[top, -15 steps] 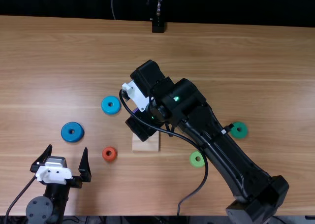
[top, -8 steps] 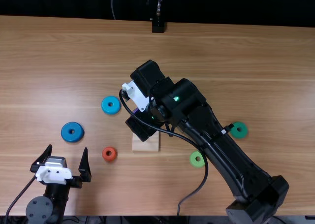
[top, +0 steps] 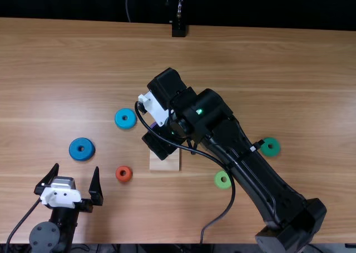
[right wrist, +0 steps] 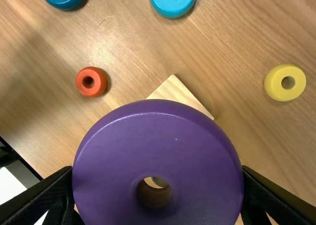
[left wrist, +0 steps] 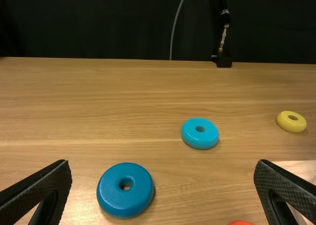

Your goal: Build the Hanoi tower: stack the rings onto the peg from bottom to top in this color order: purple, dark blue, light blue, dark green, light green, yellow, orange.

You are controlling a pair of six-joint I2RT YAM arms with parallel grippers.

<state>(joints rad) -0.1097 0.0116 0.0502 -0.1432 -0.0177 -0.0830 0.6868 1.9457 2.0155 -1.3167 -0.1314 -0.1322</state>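
the right pincer is clenched on the purple ring, one finger at each side of it. this ring is in front of the wooden base in the right wrist view and covers a part of it; i cannot tell if the ring touches the base. the left pincer is released, with its two fingers wide apart, near the near edge of the tabletop.

if i compare with the earlier top views, both arms stay in the same pose, and the rings which are seen there lie in the same spots. the right arm still reaches across to the base.

the dark blue ring lies in front of the left pincer, and the light blue ring is farther to the right. the orange ring is at the left of the base, near it. the light green ring is at the right of the base, and the dark green ring is more to the right, just beside the right arm. the yellow ring lies flat on the tabletop.
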